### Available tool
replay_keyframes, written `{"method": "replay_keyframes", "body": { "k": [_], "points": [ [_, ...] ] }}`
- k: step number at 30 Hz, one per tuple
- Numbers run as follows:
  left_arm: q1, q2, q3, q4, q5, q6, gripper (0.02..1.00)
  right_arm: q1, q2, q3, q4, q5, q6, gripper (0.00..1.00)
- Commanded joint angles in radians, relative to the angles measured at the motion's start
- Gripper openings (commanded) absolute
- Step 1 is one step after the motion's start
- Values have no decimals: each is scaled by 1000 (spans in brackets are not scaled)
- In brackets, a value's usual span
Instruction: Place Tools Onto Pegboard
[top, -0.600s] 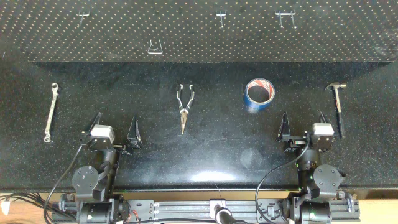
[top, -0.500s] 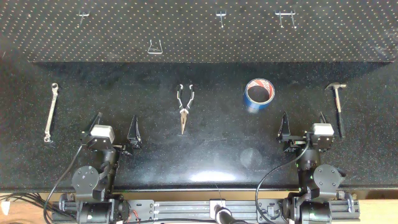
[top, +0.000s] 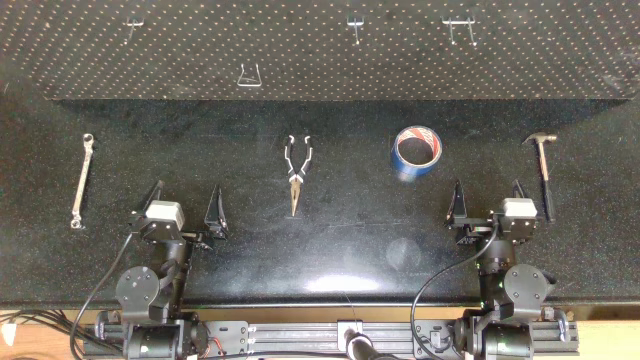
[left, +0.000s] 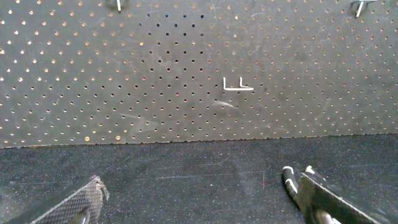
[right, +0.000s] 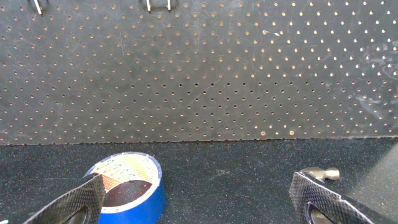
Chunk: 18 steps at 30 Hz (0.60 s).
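Wrench (top: 81, 181), pliers (top: 296, 177), tape roll (top: 416, 151), hammer (top: 544, 168): one each; left end effector (top: 187, 192) and right end effector (top: 487, 190) released.

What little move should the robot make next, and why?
Probably the right gripper should shift sideways over the hammer. That gripper is open and empty, and the hammer lies on the table right beside it, closer than the blue tape roll.
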Motion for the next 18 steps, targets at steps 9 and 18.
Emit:
{"method": "replay_keyframes", "body": {
  "k": [9, 18],
  "points": [
    [-3, -6, -3, -5, -4, 6, 993, 8, -7, -6, -1, 16, 0, 976],
    [-2, 3, 80, -195, 33, 5, 993, 8, -7, -6, -2, 17, 0, 976]
  ]
}}
